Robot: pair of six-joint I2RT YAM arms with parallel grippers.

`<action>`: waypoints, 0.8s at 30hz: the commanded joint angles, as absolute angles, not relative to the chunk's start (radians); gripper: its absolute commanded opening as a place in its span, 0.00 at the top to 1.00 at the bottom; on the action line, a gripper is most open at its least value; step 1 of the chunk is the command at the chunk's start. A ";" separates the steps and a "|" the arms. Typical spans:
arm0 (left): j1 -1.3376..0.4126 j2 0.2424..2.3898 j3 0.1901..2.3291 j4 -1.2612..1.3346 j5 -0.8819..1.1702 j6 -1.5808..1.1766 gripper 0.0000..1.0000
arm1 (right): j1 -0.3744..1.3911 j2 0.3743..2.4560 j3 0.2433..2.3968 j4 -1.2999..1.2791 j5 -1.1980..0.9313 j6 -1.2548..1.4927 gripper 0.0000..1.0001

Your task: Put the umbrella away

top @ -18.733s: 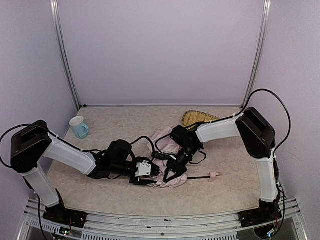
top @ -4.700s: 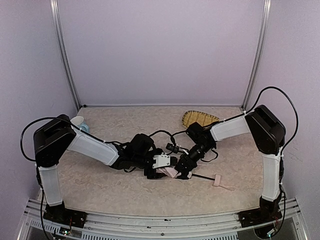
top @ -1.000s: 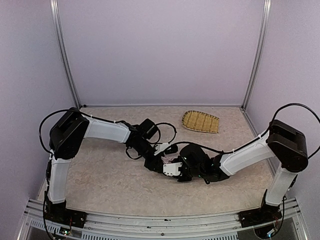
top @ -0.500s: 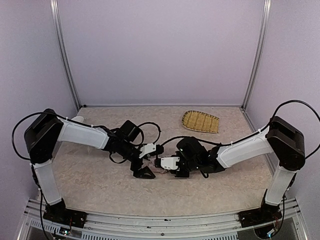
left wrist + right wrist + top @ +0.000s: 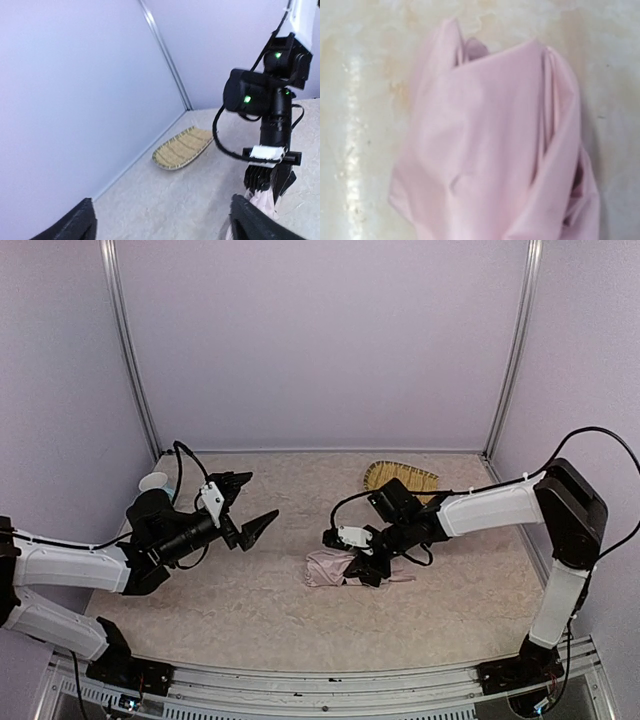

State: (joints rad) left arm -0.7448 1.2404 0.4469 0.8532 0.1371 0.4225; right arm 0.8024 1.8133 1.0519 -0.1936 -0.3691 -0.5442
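While the umbrella (image 5: 335, 568) lies bunched on the worktop (image 5: 250, 590), compacting looks underway | left end effector (image 5: 258, 497) spread wide, raised well apart | right end effector (image 5: 368, 568) down on canopy, grip cannot be told | next likely: gather loose fabric tight

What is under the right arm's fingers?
The umbrella: its pink canopy lies bunched on the table. The cloth and the fingers cover its shaft.

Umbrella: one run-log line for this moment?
umbrella folded, lying flat | right fingers clamped on canopy | left fingers open, empty, raised | woven tray at back
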 commanded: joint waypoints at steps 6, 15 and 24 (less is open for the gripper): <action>-0.921 1.411 0.527 0.763 0.214 0.636 0.41 | 0.745 1.930 1.098 -0.434 -0.610 -0.478 0.91; -0.983 1.732 0.659 0.638 0.136 0.771 0.08 | 0.723 2.003 1.163 -0.485 -0.681 -0.498 0.90; -0.990 1.880 0.729 0.654 0.002 0.824 0.01 | 0.718 2.020 1.173 -0.474 -0.704 -0.508 0.89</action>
